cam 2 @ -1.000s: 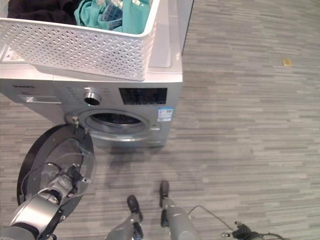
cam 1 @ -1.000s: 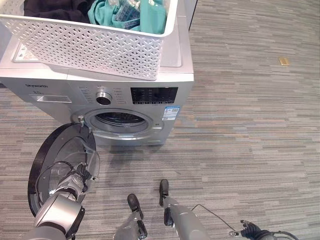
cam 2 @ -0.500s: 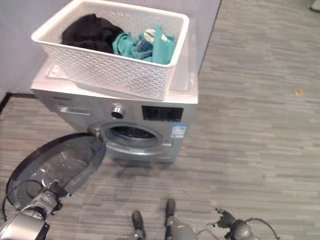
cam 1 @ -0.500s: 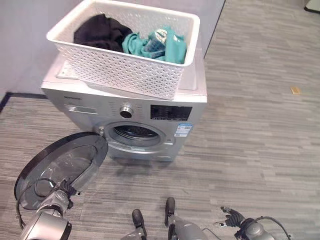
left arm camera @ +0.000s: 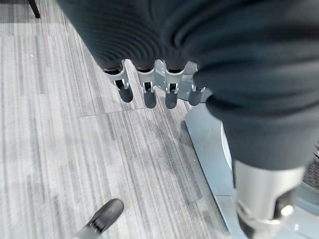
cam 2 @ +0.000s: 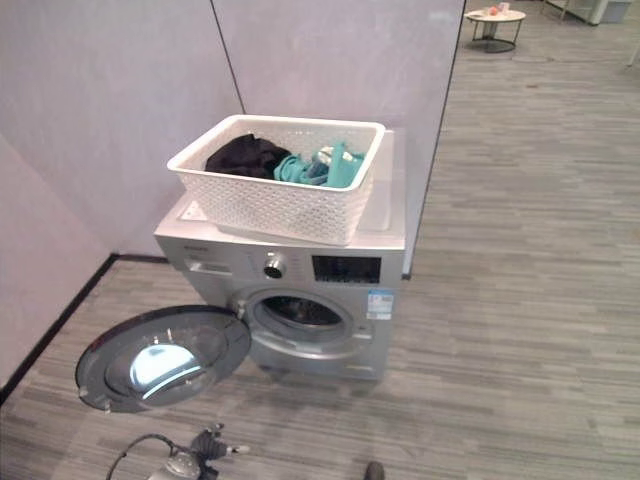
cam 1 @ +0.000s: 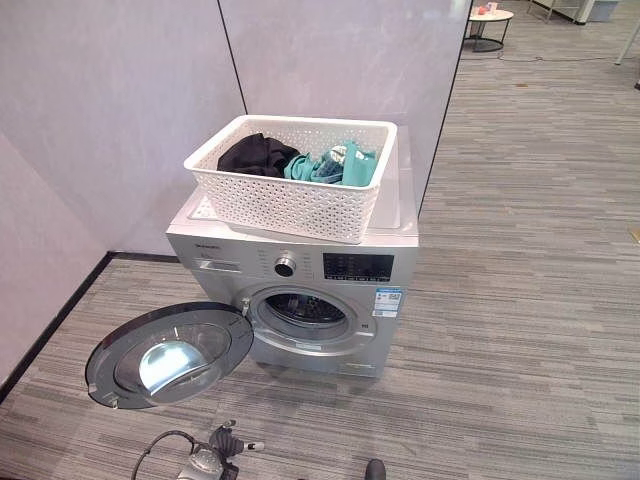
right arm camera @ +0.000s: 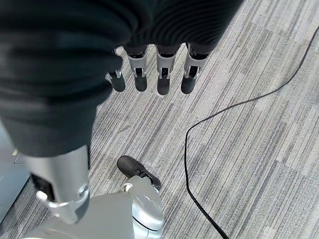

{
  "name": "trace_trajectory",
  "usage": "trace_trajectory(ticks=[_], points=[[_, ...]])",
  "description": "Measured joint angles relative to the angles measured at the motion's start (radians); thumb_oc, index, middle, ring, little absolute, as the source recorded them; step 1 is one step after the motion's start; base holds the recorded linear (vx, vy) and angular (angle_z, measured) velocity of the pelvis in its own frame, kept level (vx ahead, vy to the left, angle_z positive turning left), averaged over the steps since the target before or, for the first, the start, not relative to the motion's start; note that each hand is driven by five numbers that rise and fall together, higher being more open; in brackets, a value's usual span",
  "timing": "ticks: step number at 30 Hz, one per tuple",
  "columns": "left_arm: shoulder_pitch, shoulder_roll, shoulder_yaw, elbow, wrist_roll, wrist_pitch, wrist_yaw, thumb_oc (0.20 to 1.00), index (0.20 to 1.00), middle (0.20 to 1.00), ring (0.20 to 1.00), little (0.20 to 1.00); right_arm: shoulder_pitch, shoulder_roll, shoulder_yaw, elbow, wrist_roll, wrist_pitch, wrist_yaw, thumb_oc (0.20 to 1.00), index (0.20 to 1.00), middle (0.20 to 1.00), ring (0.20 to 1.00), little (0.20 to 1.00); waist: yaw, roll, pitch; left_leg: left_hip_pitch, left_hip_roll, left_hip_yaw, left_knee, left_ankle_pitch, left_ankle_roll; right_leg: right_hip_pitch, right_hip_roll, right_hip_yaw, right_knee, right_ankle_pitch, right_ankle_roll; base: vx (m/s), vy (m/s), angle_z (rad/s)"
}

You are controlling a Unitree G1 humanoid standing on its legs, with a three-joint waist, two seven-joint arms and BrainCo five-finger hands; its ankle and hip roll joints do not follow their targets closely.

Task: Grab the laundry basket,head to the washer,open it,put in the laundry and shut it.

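Risk first: washer door hangs wide open at the left, where a reach for the drum could catch it. Laundry basket rests atop the washer, black garment beside teal ones inside. Left hand and right hand hang empty, fingers straight and relaxed
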Motion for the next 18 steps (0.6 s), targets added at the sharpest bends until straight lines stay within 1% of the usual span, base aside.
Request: trace_trajectory(ticks=[1, 2, 3, 4, 5, 6, 7, 8, 9, 10, 11, 12, 13, 14, 15, 16, 17, 18], points=[[0.008, -0.001, -0.001, 0.005, -0.001, 0.0, -0.005, 1.0, 1.0, 1.0, 1.0, 1.0, 0.008, -0.001, -0.003, -0.001, 0.0, 0.003, 0.0, 1.0, 1.0, 1.0, 1.0, 1.0, 0.0, 0.0, 0.001, 0.009, 0.004, 0.0, 0.004, -0.004, -0.004, 0.003, 0.002, 0.001, 0.018, -0.012, 0.001, 0.05, -0.134, 0.03], [0.014, -0.001, -0.001, 0.01, -0.001, 0.002, -0.01, 1.0, 1.0, 1.0, 1.0, 1.0, 0.01, -0.001, -0.003, -0.006, 0.0, 0.008, 0.0, 1.0, 1.0, 1.0, 1.0, 1.0, -0.001, -0.006, 0.009, 0.011, 0.012, -0.004, 0.03, -0.014, -0.006, -0.006, -0.001, 0.001, 0.075, -0.048, -0.002, 0.03, -0.13, 0.05], [0.013, 0.0, -0.001, 0.009, -0.001, 0.002, -0.015, 1.0, 1.0, 1.0, 1.0, 1.0, 0.015, -0.001, -0.003, -0.006, 0.0, 0.008, 0.0, 1.0, 1.0, 1.0, 1.0, 1.0, 0.0, -0.012, 0.014, 0.007, 0.017, -0.005, 0.042, -0.018, -0.011, -0.016, -0.001, 0.001, 0.101, -0.063, -0.006, -0.01, -0.239, 0.14], [0.011, 0.013, 0.001, 0.01, 0.0, 0.002, -0.026, 1.0, 1.0, 1.0, 1.0, 1.0, 0.015, -0.001, -0.002, -0.019, 0.001, 0.008, 0.002, 1.0, 1.0, 1.0, 1.0, 1.0, -0.009, -0.027, 0.043, -0.017, 0.038, -0.012, 0.127, -0.051, -0.044, -0.02, 0.007, 0.002, 0.151, -0.098, -0.035, -0.02, -0.185, 0.18], [0.01, 0.023, 0.005, 0.013, 0.0, 0.002, -0.026, 1.0, 1.0, 1.0, 1.0, 1.0, 0.013, 0.002, -0.002, -0.026, 0.002, 0.008, 0.001, 1.0, 1.0, 1.0, 1.0, 1.0, -0.012, -0.043, 0.058, -0.046, 0.05, -0.015, 0.203, -0.062, -0.106, -0.022, 0.007, 0.003, 0.162, -0.115, -0.06, -0.02, -0.128, 0.33], [0.006, 0.036, 0.012, 0.014, 0.0, 0.003, -0.027, 1.0, 1.0, 1.0, 1.0, 1.0, 0.012, 0.005, -0.004, -0.037, 0.003, 0.008, 0.001, 1.0, 1.0, 1.0, 1.0, 1.0, -0.026, -0.072, 0.075, -0.1, 0.056, -0.023, 0.303, -0.041, -0.156, -0.022, -0.006, 0.0, 0.166, -0.123, -0.074, 0.05, 0.001, 0.27], [0.003, 0.046, 0.013, 0.013, -0.001, 0.003, -0.028, 1.0, 1.0, 1.0, 1.0, 1.0, 0.01, 0.007, -0.006, -0.049, 0.006, 0.008, 0.001, 1.0, 1.0, 1.0, 1.0, 1.0, -0.024, -0.097, 0.093, -0.131, 0.057, -0.022, 0.373, -0.014, -0.161, -0.009, -0.017, 0.005, 0.148, -0.12, -0.067, 0.06, 0.038, 0.05], [0.013, 0.05, 0.012, 0.019, 0.0, 0.009, -0.033, 1.0, 1.0, 1.0, 1.0, 1.0, 0.004, 0.0, -0.006, -0.048, 0.025, 0.008, -0.002, 1.0, 1.0, 1.0, 1.0, 1.0, -0.02, -0.123, 0.115, -0.159, 0.071, -0.015, 0.389, -0.013, -0.151, 0.029, -0.013, 0.001, 0.077, -0.101, -0.038, 0.13, 0.102, -0.02], [0.01, 0.048, 0.011, 0.034, 0.0, 0.011, -0.035, 1.0, 1.0, 1.0, 1.0, 1.0, 0.002, -0.003, -0.011, -0.048, 0.042, 0.008, -0.002, 1.0, 1.0, 1.0, 1.0, 1.0, -0.026, -0.121, 0.115, -0.164, 0.083, 0.013, 0.326, -0.007, -0.147, 0.059, -0.003, -0.007, 0.013, -0.094, -0.026, 0.13, 0.111, 0.11], [0.004, 0.047, 0.011, 0.051, 0.0, 0.011, -0.036, 1.0, 1.0, 1.0, 1.0, 1.0, 0.006, -0.003, -0.025, -0.046, 0.042, 0.008, -0.003, 1.0, 1.0, 1.0, 1.0, 1.0, -0.029, -0.119, 0.113, -0.161, 0.084, 0.044, 0.218, 0.013, -0.143, 0.089, 0.007, -0.019, -0.054, -0.092, -0.01, 0.16, 0.161, 0.27], [0.0, 0.039, 0.012, 0.065, 0.0, 0.01, -0.035, 1.0, 1.0, 1.0, 1.0, 1.0, 0.005, -0.014, -0.04, -0.045, 0.057, 0.008, -0.003, 1.0, 1.0, 1.0, 1.0, 1.0, -0.021, -0.083, 0.114, -0.168, 0.113, 0.04, 0.099, 0.038, -0.16, 0.08, 0.039, -0.018, -0.038, -0.097, -0.023, 0.14, 0.153, 0.08], [-0.018, 0.038, 0.013, 0.072, 0.0, 0.007, -0.035, 1.0, 1.0, 1.0, 1.0, 1.0, 0.002, -0.027, -0.053, -0.058, 0.064, 0.008, -0.003, 1.0, 1.0, 1.0, 1.0, 1.0, -0.018, -0.062, 0.128, -0.169, 0.138, 0.019, 0.022, 0.058, -0.177, 0.056, 0.04, -0.004, 0.023, -0.097, -0.025, 0.12, 0.125, -0.06], [-0.026, 0.038, 0.012, 0.076, 0.0, 0.011, -0.034, 1.0, 1.0, 1.0, 1.0, 1.0, -0.006, -0.033, -0.057, -0.069, 0.079, 0.008, -0.004, 1.0, 1.0, 1.0, 1.0, 1.0, -0.014, -0.045, 0.143, -0.175, 0.155, 0.005, 0.0, 0.086, -0.194, 0.057, 0.053, -0.02, 0.026, -0.076, -0.093, 0.12, 0.127, -0.16], [-0.021, 0.031, 0.012, 0.091, 0.0, 0.013, -0.036, 1.0, 1.0, 1.0, 1.0, 1.0, -0.012, -0.036, -0.062, -0.082, 0.087, 0.008, -0.004, 1.0, 1.0, 1.0, 1.0, 1.0, -0.019, -0.027, 0.139, -0.188, 0.165, -0.028, -0.009, 0.094, -0.184, 0.061, 0.071, -0.01, 0.001, -0.076, -0.056, 0.12, 0.162, -0.17], [-0.019, 0.032, 0.012, 0.091, 0.0, 0.014, -0.037, 1.0, 1.0, 1.0, 1.0, 1.0, -0.01, -0.033, -0.062, -0.083, 0.09, 0.007, -0.004, 1.0, 1.0, 1.0, 1.0, 1.0, -0.015, -0.029, 0.139, -0.187, 0.16, -0.026, 0.0, 0.094, -0.184, 0.072, 0.068, -0.006, -0.011, -0.076, -0.057, 0.31, 0.436, -0.45], [-0.01, 0.026, 0.012, 0.092, 0.0, 0.016, -0.034, 1.0, 1.0, 1.0, 1.0, 1.0, -0.036, -0.027, -0.061, -0.09, 0.114, -0.002, -0.001, 1.0, 1.0, 1.0, 1.0, 1.0, -0.015, -0.007, 0.126, -0.166, 0.147, -0.001, 0.022, 0.097, -0.186, 0.098, 0.067, 0.006, -0.053, -0.128, 0.067, 0.25, 0.367, -0.58], [-0.008, 0.012, 0.011, 0.092, 0.002, 0.015, -0.035, 1.0, 1.0, 1.0, 1.0, 1.0, -0.044, -0.028, -0.072, -0.079, 0.123, -0.011, 0.003, 1.0, 1.0, 1.0, 1.0, 1.0, -0.005, 0.028, 0.124, -0.166, 0.175, 0.002, 0.046, 0.084, -0.167, 0.076, 0.077, 0.009, 0.03, -0.154, 0.056, 0.27, 0.377, -0.69], [-0.009, 0.026, 0.013, 0.085, 0.003, 0.01, -0.038, 1.0, 1.0, 1.0, 1.0, 1.0, -0.038, -0.02, -0.079, -0.084, 0.129, -0.015, 0.004, 1.0, 1.0, 1.0, 1.0, 1.0, -0.001, -0.005, 0.11, -0.157, 0.141, 0.01, 0.087, 0.08, -0.157, 0.043, 0.017, 0.028, 0.1, -0.133, 0.024, 0.17, 0.213, -0.45]])
